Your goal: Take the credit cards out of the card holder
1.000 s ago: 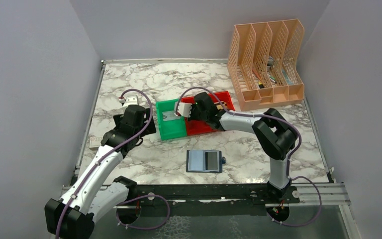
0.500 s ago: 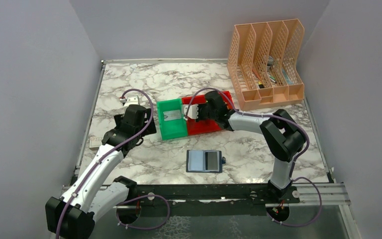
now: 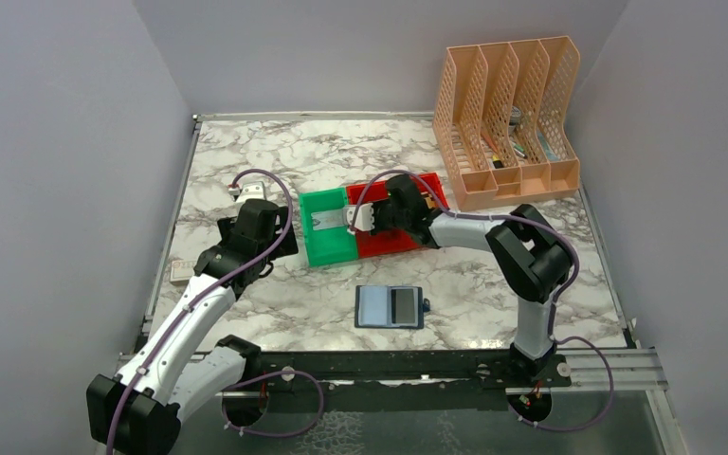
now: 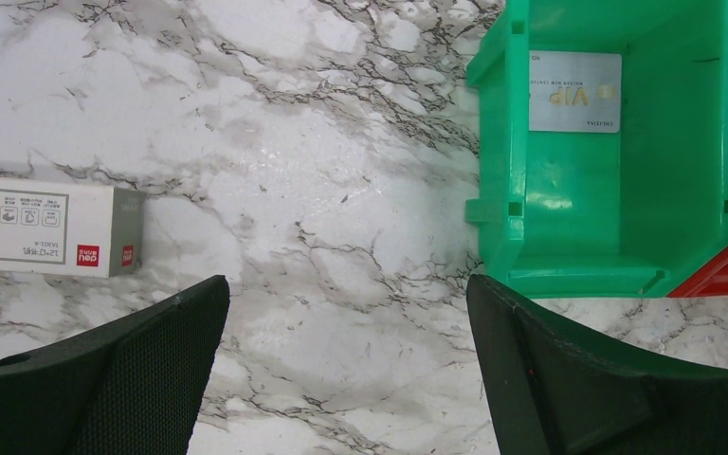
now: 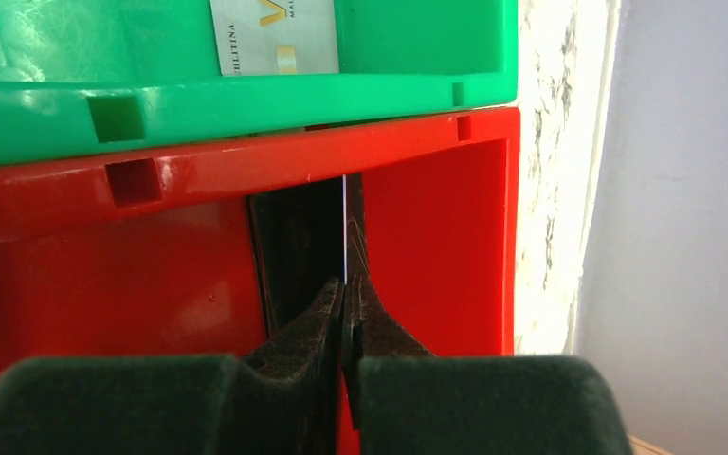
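The card holder (image 3: 391, 306) lies open and flat on the marble, near the front and between the two arms. My right gripper (image 5: 344, 284) is shut on a thin credit card (image 5: 344, 223), seen edge-on, and hangs over the red bin (image 5: 133, 275). From above, that right gripper (image 3: 372, 216) is at the red bin's (image 3: 396, 245) left end, beside the green bin (image 3: 327, 248). A silver VIP card (image 4: 574, 92) lies in the green bin (image 4: 616, 218). My left gripper (image 4: 346, 284) is open over bare marble, left of the green bin, and holds nothing.
A peach mesh file organizer (image 3: 507, 114) stands at the back right. A small white box (image 4: 47, 227) lies on the marble at the left, near the table's left edge (image 3: 181, 270). Grey walls close in the table on three sides.
The right gripper swung right from the green bin's edge to over the red bin, then came back a little leftward. The left arm has not moved.
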Tool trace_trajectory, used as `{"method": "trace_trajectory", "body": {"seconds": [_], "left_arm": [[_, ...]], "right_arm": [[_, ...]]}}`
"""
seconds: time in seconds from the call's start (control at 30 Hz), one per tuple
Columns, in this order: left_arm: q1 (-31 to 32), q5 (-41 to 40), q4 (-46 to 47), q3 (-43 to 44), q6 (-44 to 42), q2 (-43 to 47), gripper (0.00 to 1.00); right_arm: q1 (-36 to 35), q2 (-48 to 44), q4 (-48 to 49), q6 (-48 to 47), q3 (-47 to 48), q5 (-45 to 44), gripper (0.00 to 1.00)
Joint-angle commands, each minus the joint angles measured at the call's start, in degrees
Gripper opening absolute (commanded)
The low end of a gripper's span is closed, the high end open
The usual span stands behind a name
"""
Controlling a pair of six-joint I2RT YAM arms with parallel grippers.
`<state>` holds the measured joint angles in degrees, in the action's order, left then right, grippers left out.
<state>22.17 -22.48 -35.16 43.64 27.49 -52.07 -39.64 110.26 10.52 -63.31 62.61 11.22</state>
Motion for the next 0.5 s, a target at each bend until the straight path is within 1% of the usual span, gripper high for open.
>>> {"method": "trace_trajectory", "body": {"seconds": [0.0, 0.17, 0.37, 0.4, 0.43, 0.47], "left_arm": [[-0.38, 0.68, 1.14, 0.09, -0.59, -0.09, 0.99], [-0.32, 0.89, 1.09, 0.13, -0.69, -0.32, 0.99], [-0.33, 1.03, 1.11, 0.20, -0.77, -0.53, 0.99], [-0.29, 1.10, 1.12, 0.14, -0.77, -0.55, 0.99], [-0.31, 1.12, 1.11, 0.09, -0.77, -0.54, 0.99], [-0.29, 1.20, 1.13, 0.17, -0.77, -0.45, 0.99]], "right_arm": [[0.31, 1.85, 0.10, -0.63, 1.92, -0.03, 0.03], [0.31, 0.25, -0.48, 0.15, 0.53, 0.24, 0.06], [0.27, -0.20, -4.19, 1.09, 1.49, 0.20, 0.11], [0.26, -0.27, -4.35, 1.49, 1.66, 0.25, 0.13], [0.27, -0.39, -4.75, 2.04, 1.87, 0.33, 0.18], [0.27, -0.50, -5.28, 2.32, 2.18, 0.54, 0.20]]}}
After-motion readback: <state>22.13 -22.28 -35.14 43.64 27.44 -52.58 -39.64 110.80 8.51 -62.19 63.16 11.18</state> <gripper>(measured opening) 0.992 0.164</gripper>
